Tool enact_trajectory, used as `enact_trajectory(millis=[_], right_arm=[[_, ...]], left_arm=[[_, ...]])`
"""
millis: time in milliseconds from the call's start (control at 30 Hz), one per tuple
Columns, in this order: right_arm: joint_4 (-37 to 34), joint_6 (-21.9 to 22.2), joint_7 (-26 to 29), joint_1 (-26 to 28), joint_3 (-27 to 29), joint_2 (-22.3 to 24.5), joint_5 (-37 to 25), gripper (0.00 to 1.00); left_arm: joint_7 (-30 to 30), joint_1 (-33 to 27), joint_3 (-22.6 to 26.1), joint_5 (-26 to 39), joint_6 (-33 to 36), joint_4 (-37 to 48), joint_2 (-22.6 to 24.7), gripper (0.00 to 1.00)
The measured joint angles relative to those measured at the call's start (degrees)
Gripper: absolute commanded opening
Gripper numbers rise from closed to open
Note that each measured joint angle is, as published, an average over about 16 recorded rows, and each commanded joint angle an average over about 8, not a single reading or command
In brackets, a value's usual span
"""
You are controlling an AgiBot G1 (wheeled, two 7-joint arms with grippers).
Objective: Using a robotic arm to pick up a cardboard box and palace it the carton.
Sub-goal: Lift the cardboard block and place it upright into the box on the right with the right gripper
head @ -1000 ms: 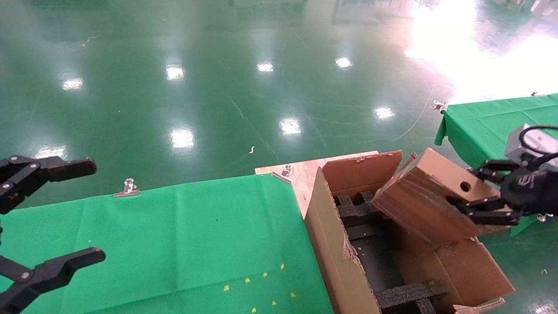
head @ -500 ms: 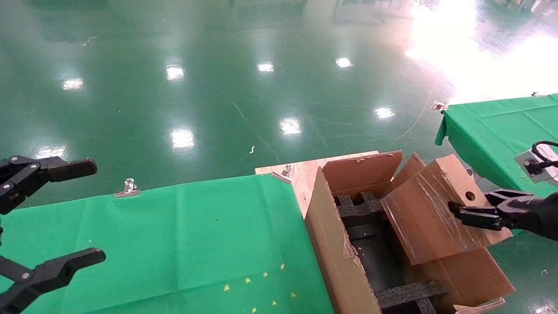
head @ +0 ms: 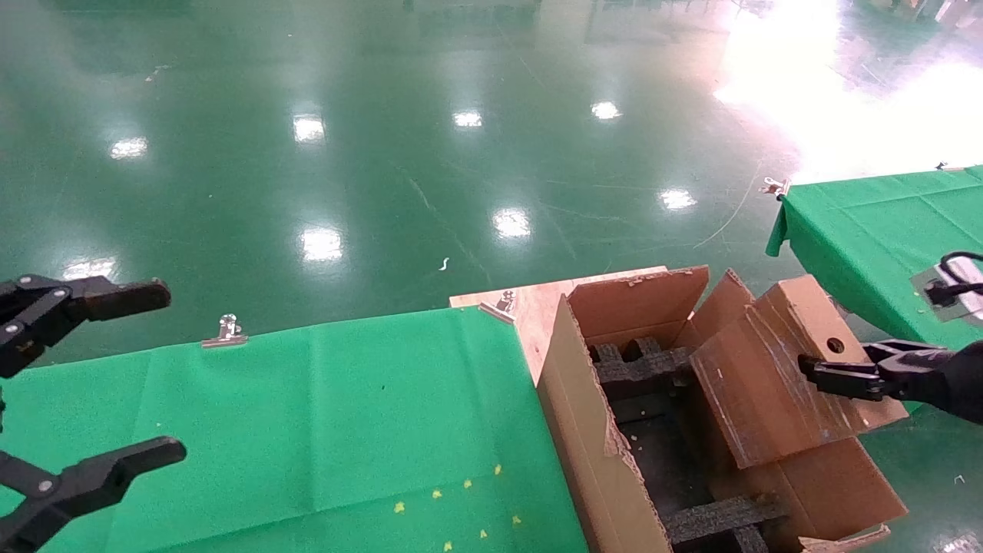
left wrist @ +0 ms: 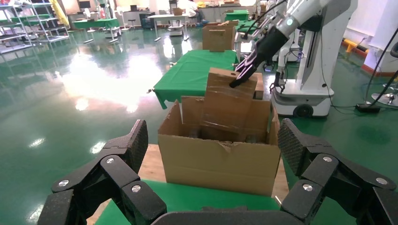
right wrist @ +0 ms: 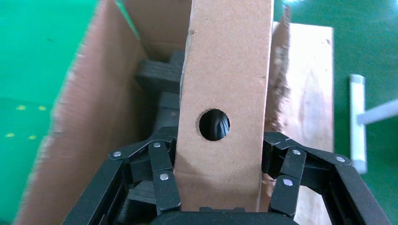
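At the near left edge of the head view, the left gripper (head: 92,376) hangs idle over the green cloth (head: 307,415), its black linked fingers spread wide with nothing between them. Beside the cloth, on a bare wooden board (head: 537,303), stands the carton (head: 591,453), a large brown corrugated box with ragged, torn flaps and black foam strips (head: 718,518) crossing its dark interior.

The cardboard box (head: 776,384), small, brown and closed, leans tilted into the carton's right half, its lower end down inside the walls and its upper end rising above the rim. Clear tape glints in streaks along its broad side, and a round hole (head: 835,346) pierces its narrow upper face. The right gripper (head: 837,372) of the robotic arm (left wrist: 300,18) reaches in from the right and clamps the box's upper end; the right wrist view shows fingers (right wrist: 162,176) pressed against both sides of the holed face.

Farther right, a second green-draped table (head: 860,223) stands apart on the glossy green floor (head: 384,153).
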Motion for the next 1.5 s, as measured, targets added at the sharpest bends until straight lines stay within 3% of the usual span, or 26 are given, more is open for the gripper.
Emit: enact_trajectory(millis=[567,1000,1500], right_arm=[[1.9,11.5,5.0,-5.5,-5.6,-2.8,-2.2,0.0],[-2.5,17.7,2.6,-10.6,-8.9,-8.1,3.0,0.0],[-9.7,21.3,0.1,-16.4,-10.4,-16.3,8.4,0.0]], left_arm=[[0.0,0.0,0.0,0.0,0.0,0.0,0.0,1.0],[0.0,0.0,0.0,0.0,0.0,0.0,0.0,1.0],[0.0,0.0,0.0,0.0,0.0,0.0,0.0,1.0]])
